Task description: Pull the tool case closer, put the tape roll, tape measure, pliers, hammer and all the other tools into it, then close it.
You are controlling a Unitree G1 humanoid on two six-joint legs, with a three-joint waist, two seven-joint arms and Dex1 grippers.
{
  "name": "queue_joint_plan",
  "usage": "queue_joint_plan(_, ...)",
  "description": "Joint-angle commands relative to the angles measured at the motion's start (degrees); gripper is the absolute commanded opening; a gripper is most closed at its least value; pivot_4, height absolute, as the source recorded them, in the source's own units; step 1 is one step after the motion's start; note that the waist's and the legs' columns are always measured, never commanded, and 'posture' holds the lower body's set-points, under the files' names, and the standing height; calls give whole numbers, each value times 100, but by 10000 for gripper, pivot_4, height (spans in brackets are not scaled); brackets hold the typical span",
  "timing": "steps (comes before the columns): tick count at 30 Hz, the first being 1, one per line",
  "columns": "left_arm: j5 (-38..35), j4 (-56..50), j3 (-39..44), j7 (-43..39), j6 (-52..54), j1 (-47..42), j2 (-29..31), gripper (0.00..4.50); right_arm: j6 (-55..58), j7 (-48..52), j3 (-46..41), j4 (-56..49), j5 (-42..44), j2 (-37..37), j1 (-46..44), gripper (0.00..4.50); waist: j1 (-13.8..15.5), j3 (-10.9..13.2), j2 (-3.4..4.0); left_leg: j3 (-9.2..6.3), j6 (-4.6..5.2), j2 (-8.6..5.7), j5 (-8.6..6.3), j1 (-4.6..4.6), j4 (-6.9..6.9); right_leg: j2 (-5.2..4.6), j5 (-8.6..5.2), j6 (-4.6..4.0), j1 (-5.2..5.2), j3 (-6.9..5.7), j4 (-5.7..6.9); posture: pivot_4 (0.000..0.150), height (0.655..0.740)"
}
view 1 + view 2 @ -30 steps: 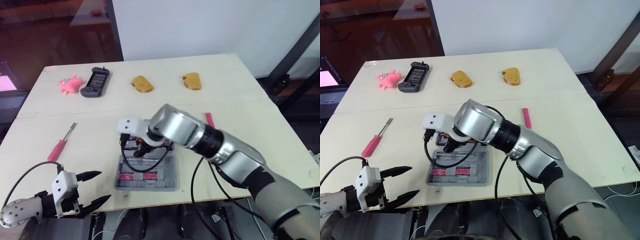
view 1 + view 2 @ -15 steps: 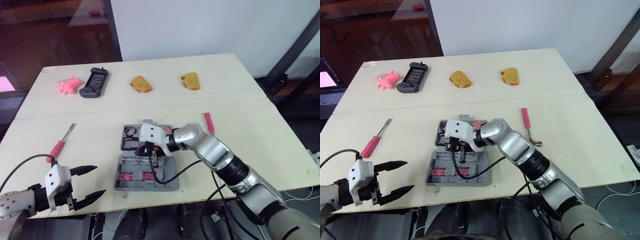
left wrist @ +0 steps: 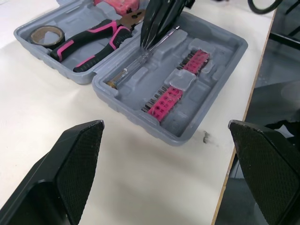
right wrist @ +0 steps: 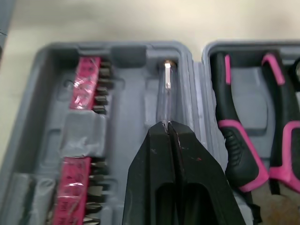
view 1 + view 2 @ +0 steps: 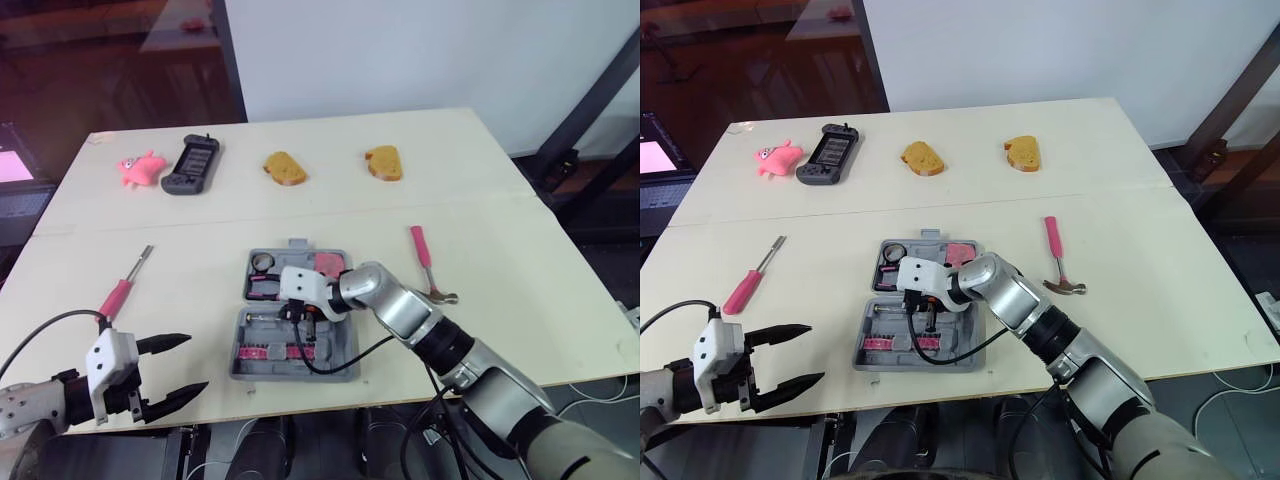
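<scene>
R end effector (image 4: 168, 125) pinched shut on clear screwdriver (image 4: 167, 93) in tool case (image 5: 340, 368). At its 2 o'clock lies hammer (image 5: 428, 262), axis 12-6. L end effector (image 5: 195, 362), wide open, is nearer pink screwdriver (image 5: 117, 297).

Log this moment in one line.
right gripper shut on clear-handled screwdriver in open grey plastic tool case | left gripper open | pink-handled hammer outside

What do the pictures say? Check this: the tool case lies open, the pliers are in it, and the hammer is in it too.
Wrong on the hammer: it lies on the table, to the right of the tool case, as the right eye view shows. The tool case does lie open, with the pliers in it.
</scene>
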Motion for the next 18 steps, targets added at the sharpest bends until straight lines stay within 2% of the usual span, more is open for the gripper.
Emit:
queue_joint_plan(1,-73,-153,166,25,-12,-14,48,45000,-96,-5,-104,79,-88,140,-73,886,3,0,0,0,0,0,0,0,0,0,0,0,0,0,0,1500,7400)
queue_joint_plan(10,-63,-140,138,70,17,-101,57,45000,-227,18,-71,386,-386,225,-96,886,1,0,0,0,0,-1,0,1,0,0,0,0,1,0,0,1500,7400)
queue_joint_plan(18,-47,-161,87,99,64,-174,52,45000,246,34,-185,625,-396,362,-40,886,-2,-1,0,-1,0,-1,0,7,-1,3,0,0,5,0,1,1500,7400)
